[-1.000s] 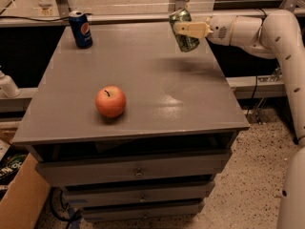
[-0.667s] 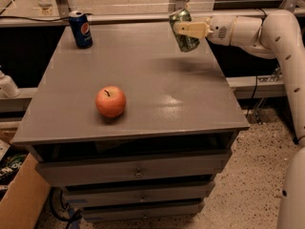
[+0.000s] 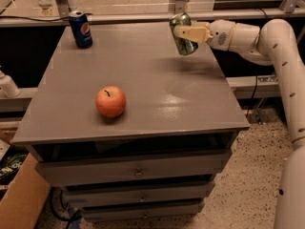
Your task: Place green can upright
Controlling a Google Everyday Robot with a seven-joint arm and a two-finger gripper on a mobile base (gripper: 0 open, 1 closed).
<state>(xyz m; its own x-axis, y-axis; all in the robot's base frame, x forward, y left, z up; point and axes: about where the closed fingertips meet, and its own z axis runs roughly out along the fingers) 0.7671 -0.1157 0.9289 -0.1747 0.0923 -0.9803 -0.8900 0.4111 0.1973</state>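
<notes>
Gripper clamped on green can, holding it slightly tilted over far right corner of table. Apple sits front left; blue Pepsi can stands upright at far left corner.

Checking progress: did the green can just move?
No. The green can, in the gripper over the table's far-right edge, keeps its gap to the Pepsi can.

Pepsi can: far left corner of table.
Apple: near left, before Pepsi can.
Gripper: far right, above table, clasping tilted can.
</notes>
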